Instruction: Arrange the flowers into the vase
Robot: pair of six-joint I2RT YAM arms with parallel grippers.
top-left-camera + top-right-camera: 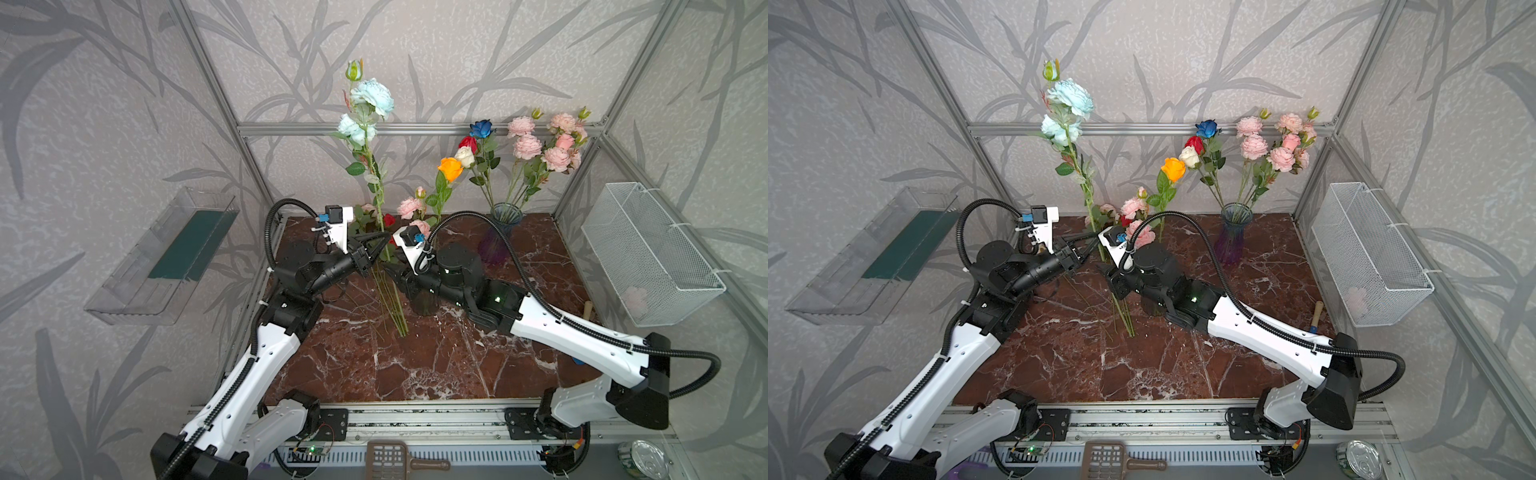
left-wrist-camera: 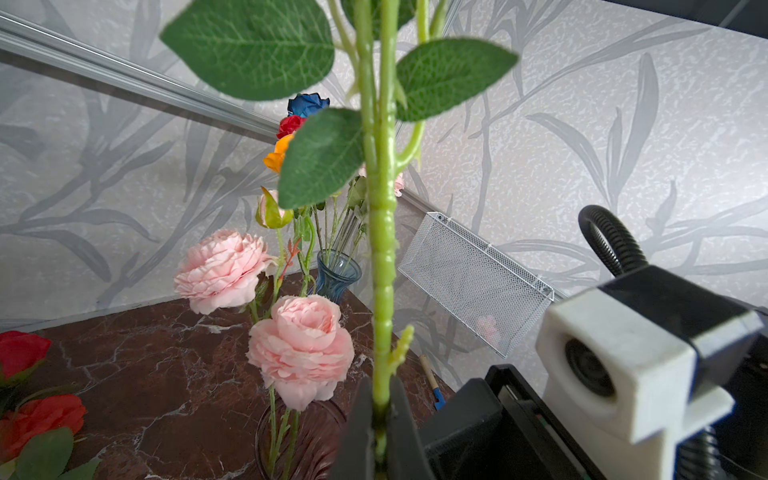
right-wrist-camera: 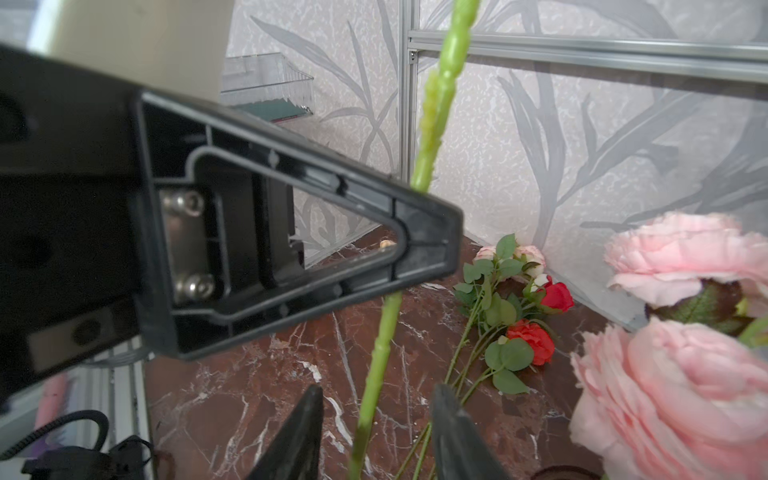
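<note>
Your left end effector (image 2: pixel 380 419) is clamped on the stem of the pale blue flower (image 1: pixel 371 96), which stands upright over the bench (image 1: pixel 436 365). Your right end effector (image 3: pixel 378 392) is apart, its jaws either side of the same stem.

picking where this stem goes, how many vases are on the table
2. A blue-purple vase at the back right; a dark glass vase mid-table, partly hidden under the right arm, holding pink blooms.

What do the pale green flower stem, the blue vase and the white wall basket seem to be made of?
Pale green flower stem: probably moulded plastic, waxy sheen, regular ridged segments.
Blue fluted vase: likely glass, translucent, stems visible through it.
White mesh wall basket: apparently painted metal wire, fine mesh.
</note>
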